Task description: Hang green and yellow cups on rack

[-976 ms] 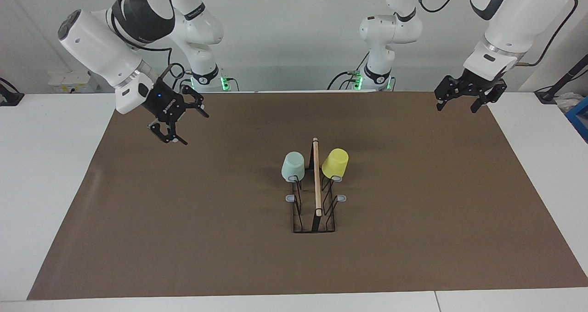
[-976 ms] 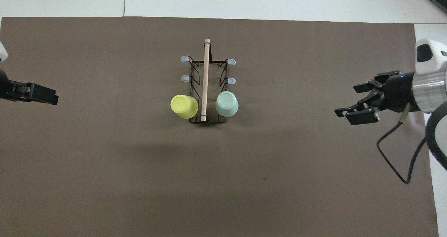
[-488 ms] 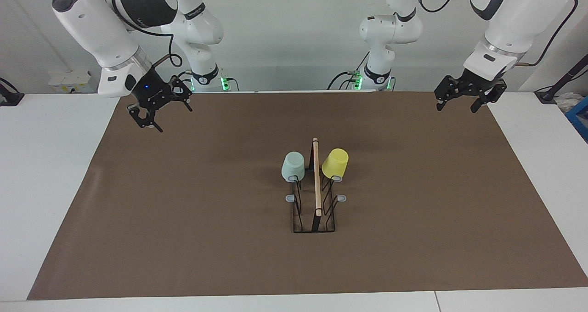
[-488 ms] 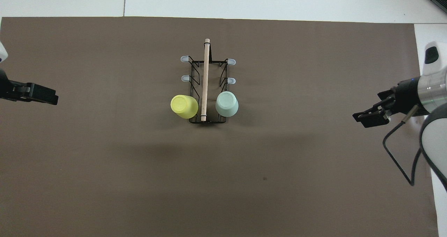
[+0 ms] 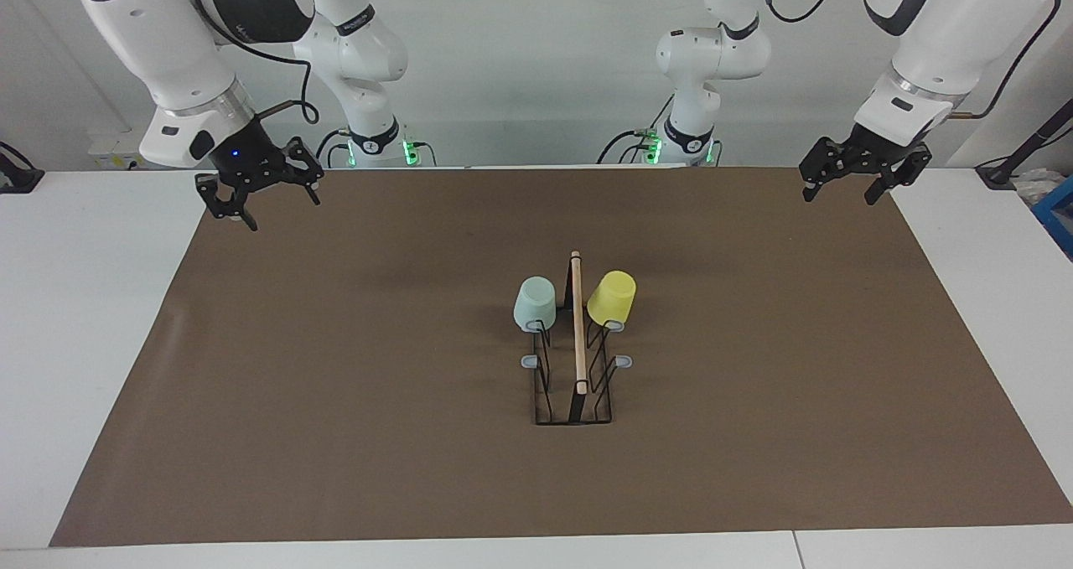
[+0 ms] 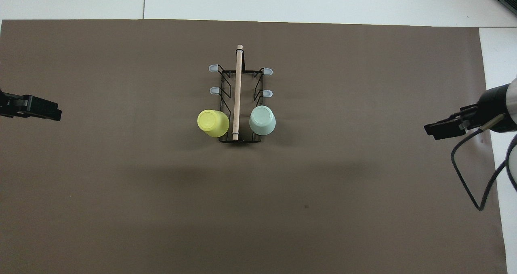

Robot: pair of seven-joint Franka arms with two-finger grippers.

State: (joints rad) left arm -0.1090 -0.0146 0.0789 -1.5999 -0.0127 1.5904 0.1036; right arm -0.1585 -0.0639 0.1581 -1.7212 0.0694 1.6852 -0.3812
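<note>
Both cups [image 5: 535,302] hang on the rack [image 5: 575,359] mid-mat [image 5: 335,385], both end effectors over mat edges.

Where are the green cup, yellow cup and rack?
green cup [image 5: 535,302]: facing view, its side wall.
yellow cup [image 5: 611,297]: facing view, its side wall.
rack [image 6: 237,84]: overhead view, middle of its wooden rod.

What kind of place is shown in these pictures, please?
Probably a robotics lab, not a kitchen: two white arms mounted at a white table, a brown mat, a lone rack with cups.

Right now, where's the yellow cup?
The yellow cup hangs upside down on the rack, on the prong nearest the robots toward the left arm's end, beside the green cup.
</note>
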